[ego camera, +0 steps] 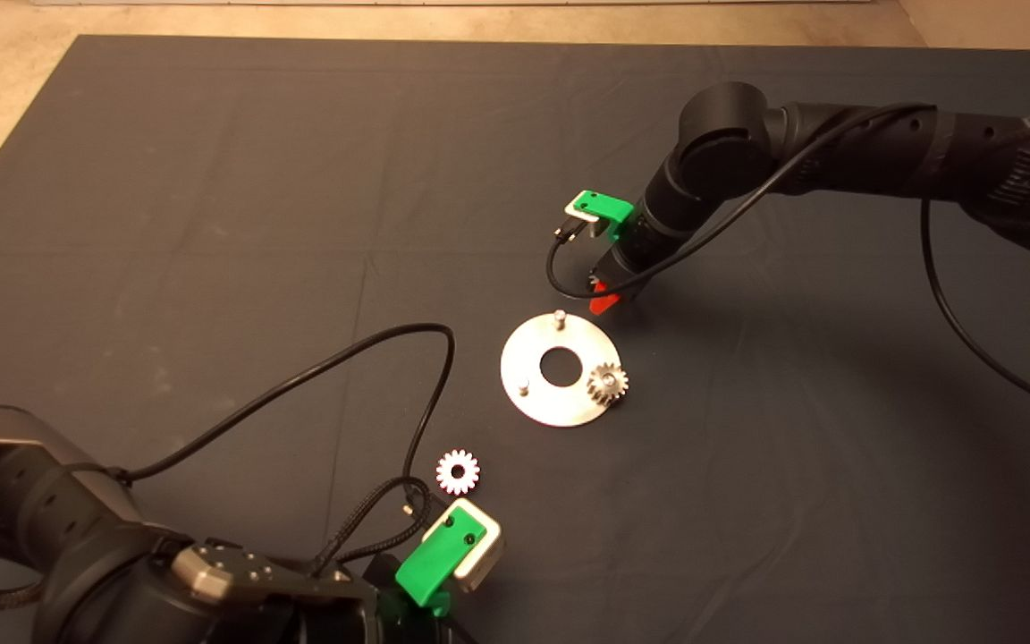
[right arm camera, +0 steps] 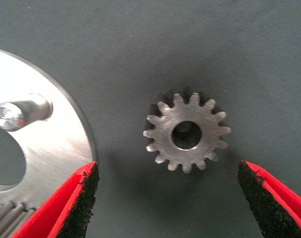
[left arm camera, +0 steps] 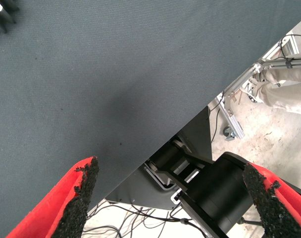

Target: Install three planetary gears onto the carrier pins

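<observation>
The round silver carrier plate (ego camera: 560,368) lies mid-mat with two bare pins (ego camera: 559,316) (ego camera: 524,387). One planetary gear (ego camera: 607,383) sits on the third pin. A second gear (ego camera: 458,471) lies loose on the mat, nearer the left arm. My right gripper (ego camera: 600,293) hovers just beyond the plate's far edge. In the right wrist view it is open (right arm camera: 166,171) around a third gear (right arm camera: 186,133) lying flat on the mat, beside the plate (right arm camera: 46,148) and a pin (right arm camera: 22,111). My left gripper (ego camera: 448,550) is parked at the lower left, open (left arm camera: 170,169) and empty.
The left arm's black cable (ego camera: 430,394) loops over the mat close to the loose gear. The left wrist view shows the mat's edge (left arm camera: 190,119), a metal frame and a person's leg (left arm camera: 289,84) on the floor beyond.
</observation>
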You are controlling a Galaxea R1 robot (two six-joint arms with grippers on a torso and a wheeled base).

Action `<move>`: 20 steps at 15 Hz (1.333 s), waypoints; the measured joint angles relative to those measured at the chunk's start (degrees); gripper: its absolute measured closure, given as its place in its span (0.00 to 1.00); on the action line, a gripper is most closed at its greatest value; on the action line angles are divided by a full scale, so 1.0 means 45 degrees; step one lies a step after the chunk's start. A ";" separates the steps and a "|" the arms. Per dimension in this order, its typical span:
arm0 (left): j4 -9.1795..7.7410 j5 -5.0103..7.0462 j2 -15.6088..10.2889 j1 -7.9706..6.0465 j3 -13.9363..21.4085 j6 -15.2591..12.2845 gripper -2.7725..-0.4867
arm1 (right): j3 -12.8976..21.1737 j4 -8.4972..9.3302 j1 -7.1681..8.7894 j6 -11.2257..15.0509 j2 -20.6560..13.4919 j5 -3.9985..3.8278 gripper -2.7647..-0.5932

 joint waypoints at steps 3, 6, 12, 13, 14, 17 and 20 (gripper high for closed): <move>0.0000 0.0000 0.0000 0.0000 0.0000 0.0000 0.31 | -0.0496 -0.0001 0.0000 -0.0193 0.0016 0.0005 0.35; 0.0000 0.0000 0.0000 0.0000 0.0000 0.0000 0.31 | -0.0569 0.0000 0.0000 -0.0382 0.0016 0.0005 0.38; 0.0000 -0.0001 0.0000 0.0000 0.0000 0.0000 0.31 | -0.0783 0.0000 0.0000 -0.0423 0.0092 0.0035 0.49; 0.0000 0.0000 0.0000 0.0000 0.0000 0.0000 0.31 | -0.0813 0.0000 -0.0002 -0.0428 0.0114 0.0030 0.49; 0.0000 0.0000 -0.0002 0.0000 0.0000 0.0000 0.31 | -0.0821 0.0000 0.0000 -0.0428 0.0122 0.0054 0.49; 0.0000 0.0000 0.0000 0.0000 0.0000 0.0000 0.31 | -0.0821 0.0000 -0.0003 -0.0442 0.0152 0.0065 0.49; 0.0000 0.0000 0.0000 0.0000 0.0000 0.0000 0.31 | -0.0821 0.0000 0.0000 -0.0471 0.0157 0.0065 0.49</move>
